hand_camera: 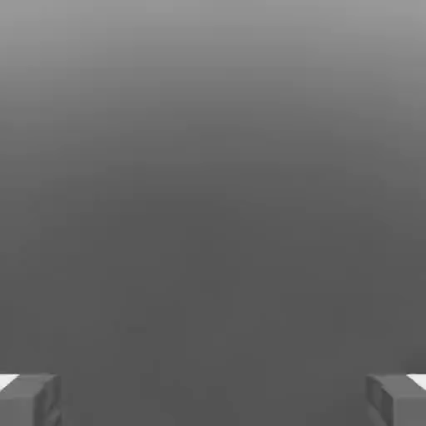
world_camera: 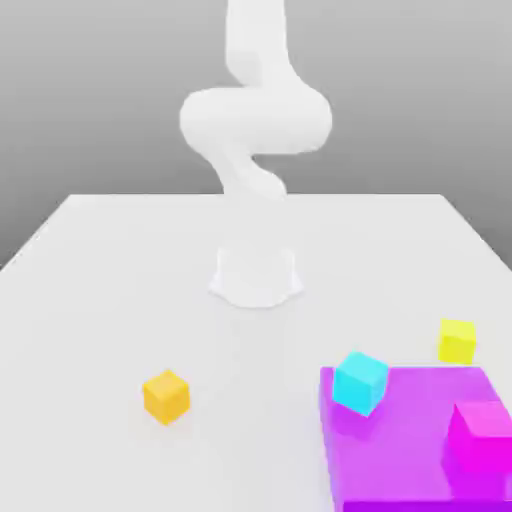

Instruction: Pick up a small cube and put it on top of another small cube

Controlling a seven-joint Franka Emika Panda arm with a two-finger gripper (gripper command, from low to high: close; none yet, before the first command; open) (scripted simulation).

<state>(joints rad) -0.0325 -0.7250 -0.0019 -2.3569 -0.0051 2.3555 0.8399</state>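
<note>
1. Nearest the camera sits a big magenta-purple block (world_camera: 400, 450), filling the lower right of the exterior view and cut off by the frame's bottom edge.
2. On that block's right end, at the frame's right edge, there's a smaller pink cube (world_camera: 485, 432) resting on its top.
3. And look at the cyan cube (world_camera: 359, 381): tilted, perched at the block's upper left corner, touching it.
4. Just above and to the right of the block, a yellow cube (world_camera: 457, 341) stands on the white tabletop (world_camera: 120, 290), near the block's far edge but apart from it.
5. Over in the lower left of the frame, an orange cube (world_camera: 166, 396) sits alone on the tabletop, well apart from everything else.
6. Centre frame, the white arm (world_camera: 255, 130) rises from its round base (world_camera: 256, 277) and curls up past the top edge.
7. Hand view now: the pincer (hand_camera: 213, 399) has its fingers (hand_camera: 29, 399) set wide apart, one in each bottom corner of the frame, nothing between them, plain grey beyond.
</note>
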